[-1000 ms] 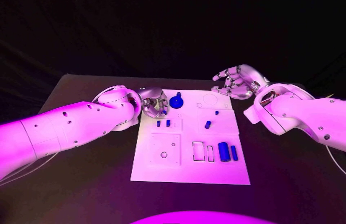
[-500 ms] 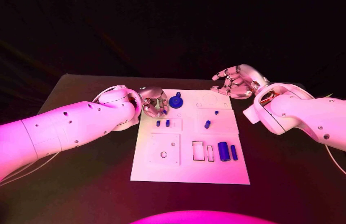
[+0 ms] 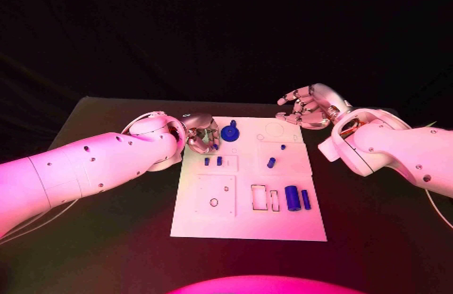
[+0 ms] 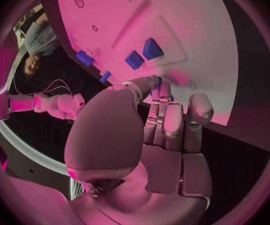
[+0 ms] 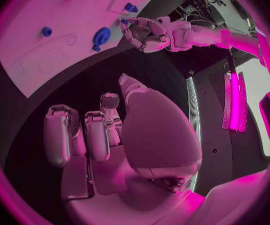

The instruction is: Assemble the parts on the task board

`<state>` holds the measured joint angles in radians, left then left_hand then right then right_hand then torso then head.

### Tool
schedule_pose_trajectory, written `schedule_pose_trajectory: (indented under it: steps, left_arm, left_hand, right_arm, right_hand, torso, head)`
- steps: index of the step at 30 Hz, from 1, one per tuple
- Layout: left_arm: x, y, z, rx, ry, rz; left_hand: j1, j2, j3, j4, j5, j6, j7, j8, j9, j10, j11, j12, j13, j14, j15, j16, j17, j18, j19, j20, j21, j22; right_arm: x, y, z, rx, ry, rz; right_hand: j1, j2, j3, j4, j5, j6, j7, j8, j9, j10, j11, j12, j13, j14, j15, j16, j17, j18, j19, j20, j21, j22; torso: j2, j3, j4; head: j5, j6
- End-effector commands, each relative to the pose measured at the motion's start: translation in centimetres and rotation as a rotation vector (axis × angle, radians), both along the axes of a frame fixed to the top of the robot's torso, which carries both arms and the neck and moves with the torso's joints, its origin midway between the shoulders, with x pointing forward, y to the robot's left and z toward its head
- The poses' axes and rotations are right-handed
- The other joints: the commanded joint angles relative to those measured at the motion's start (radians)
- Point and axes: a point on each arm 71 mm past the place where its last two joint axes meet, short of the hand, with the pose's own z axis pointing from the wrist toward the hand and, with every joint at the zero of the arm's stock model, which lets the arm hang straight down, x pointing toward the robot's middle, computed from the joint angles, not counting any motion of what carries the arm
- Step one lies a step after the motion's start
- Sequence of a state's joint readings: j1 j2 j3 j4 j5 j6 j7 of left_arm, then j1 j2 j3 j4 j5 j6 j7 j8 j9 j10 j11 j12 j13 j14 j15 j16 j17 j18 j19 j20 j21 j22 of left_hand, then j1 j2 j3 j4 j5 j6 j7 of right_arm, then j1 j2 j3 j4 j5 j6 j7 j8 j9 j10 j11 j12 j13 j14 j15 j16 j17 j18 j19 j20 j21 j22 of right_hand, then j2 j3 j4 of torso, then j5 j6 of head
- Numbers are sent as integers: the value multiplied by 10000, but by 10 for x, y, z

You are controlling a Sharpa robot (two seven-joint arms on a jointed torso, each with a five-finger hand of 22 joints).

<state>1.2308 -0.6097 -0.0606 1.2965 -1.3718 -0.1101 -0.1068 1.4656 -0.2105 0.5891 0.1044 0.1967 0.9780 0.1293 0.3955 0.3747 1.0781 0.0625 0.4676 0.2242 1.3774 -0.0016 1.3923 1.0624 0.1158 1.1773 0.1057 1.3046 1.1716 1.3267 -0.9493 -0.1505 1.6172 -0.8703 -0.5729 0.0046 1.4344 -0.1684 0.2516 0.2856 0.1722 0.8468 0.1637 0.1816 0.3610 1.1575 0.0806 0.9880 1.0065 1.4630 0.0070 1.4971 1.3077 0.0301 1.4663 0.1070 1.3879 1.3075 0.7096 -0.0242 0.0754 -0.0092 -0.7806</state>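
I see my left hand point(image 3: 200, 137) at the far left edge of the flat white task board point(image 3: 247, 225), fingers curled over a small blue part point(image 4: 157, 91); whether it grips it I cannot tell. My right hand point(image 3: 309, 107) hovers released, fingers apart, beyond the board's far right corner.

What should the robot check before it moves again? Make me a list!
1. Left silver hand at the white task board's far left corner: ok.
2. Left hand holding a part: cannot tell, fingers curled.
3. Right silver hand off the board, holding nothing: ok.
4. Two small blue blocks beside the left hand, untouched: ok.
5. Blue cylinder lying near the board's right edge: ok.
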Motion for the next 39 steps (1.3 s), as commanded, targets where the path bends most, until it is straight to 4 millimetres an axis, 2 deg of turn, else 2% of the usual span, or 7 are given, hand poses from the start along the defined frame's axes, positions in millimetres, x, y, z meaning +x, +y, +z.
schedule_pose_trajectory:
  steps: [1, 19, 28, 31, 39]
  left_arm:
    - [0, 1, -2, 182, 111, 105]
    - [-1, -2, -5, 198, 451, -37]
    - [-1, 0, -6, 257, 623, -35]
    - [0, 1, -6, 232, 601, -24]
    - [0, 2, -5, 138, 475, 44]
  left_hand:
    - [-28, 69, -28, -53, 5, 87, 16, 6, 18, 72, 4, -63, 11, 60, 11, 19, 9, -85, 50, 19, 62, 9]
    - [-79, 36, -52, -64, 0, 90, 7, -28, 14, 81, 1, -105, 17, 62, 6, 21, 6, -78, 18, 21, 40, -17]
    - [-367, -153, -102, -28, 25, -12, 31, -235, -38, 62, 45, -292, 27, 37, 44, 26, -35, -50, -124, 49, -70, -139]
    - [-450, -238, -67, -36, 28, -269, 65, -480, -121, 95, 57, -328, 69, 12, 62, 38, -43, -44, -161, 72, -108, -166]
    - [-564, -340, -45, -27, 24, -471, 126, -716, -196, 39, 105, -377, 124, -50, 103, 32, -116, -25, -252, 106, -187, -249]
  right_arm:
    - [-1, 2, 0, -32, -43, 142]
    - [0, 2, 0, -38, -41, 146]
    - [0, 2, 0, -30, -67, 130]
    - [0, 2, 0, -28, -73, 118]
    - [1, 2, -1, -32, -64, 97]
  right_hand:
    - [-38, -67, 56, -26, 58, 11, 14, 33, -14, 18, -42, -53, -8, 703, -71, -46, 1270, 141, 190, -39, -58, 1432]
    - [-38, -67, 56, -26, 58, 11, 14, 33, -14, 18, -42, -53, -8, 703, -71, -46, 1270, 141, 190, -39, -58, 1432]
    - [-64, -66, 68, -17, 57, 8, 14, 42, -15, 39, -43, -50, -16, 705, -73, -48, 1270, 140, 194, -42, -59, 1432]
    - [-75, -62, 72, -12, 57, 7, 14, 45, -16, 37, -43, -60, -30, 701, -73, -57, 1255, 142, 191, -42, -69, 1426]
    - [-75, -62, 72, -12, 57, 7, 14, 45, -16, 37, -43, -60, -30, 701, -73, -57, 1255, 142, 191, -42, -69, 1426]
  torso:
    - [1, 0, 0]
    - [-2, -2, 0]
    - [-8, -1, 4]
    - [-10, -4, 6]
    - [-7, -5, 4]
  head:
    - [-3, -12]
    - [-3, -39]
    - [-5, -57]
    - [-4, -64]
    - [-9, -50]
